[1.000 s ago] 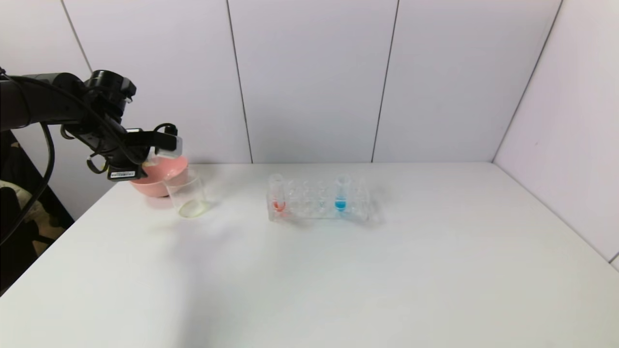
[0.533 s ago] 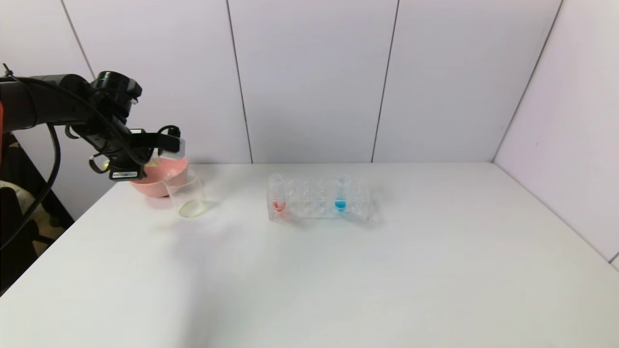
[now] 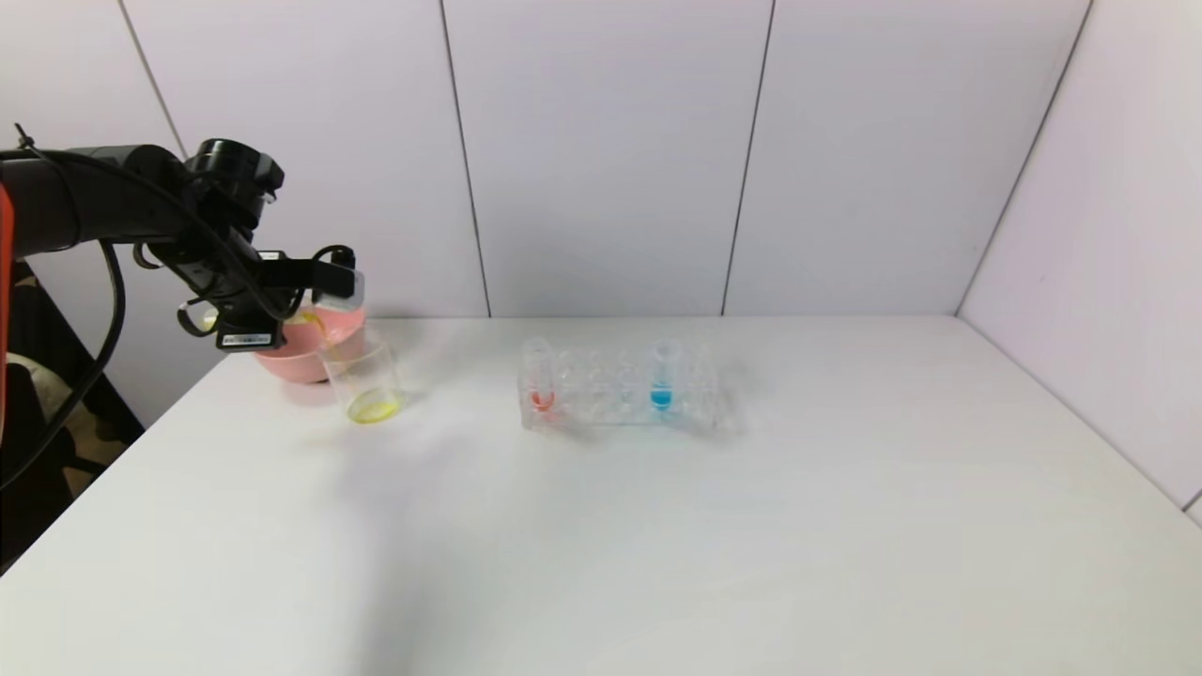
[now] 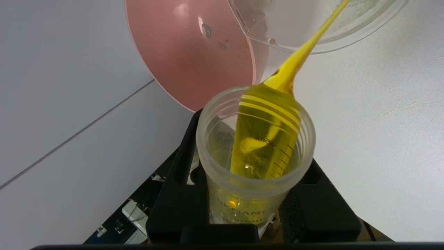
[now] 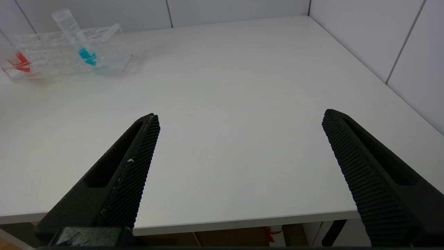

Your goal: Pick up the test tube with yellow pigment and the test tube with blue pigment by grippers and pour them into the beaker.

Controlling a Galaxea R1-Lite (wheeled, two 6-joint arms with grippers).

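Observation:
My left gripper is shut on the test tube with yellow pigment and holds it tipped, mouth down, over the beaker at the table's far left. In the left wrist view a yellow stream runs from the tube's lip into the beaker. Yellow liquid lies on the beaker's bottom. The test tube with blue pigment stands upright in the clear rack; it also shows in the right wrist view. My right gripper is open and empty above the table's near edge, out of the head view.
A pink bowl stands just behind the beaker, against the left gripper. A red-orange-tipped tube stands at the rack's left end. White walls close the back and the right side of the white table.
My left arm has shifted slightly right and tipped the tube further. The yellow stream now shows, and the liquid in the beaker has become a stronger yellow.

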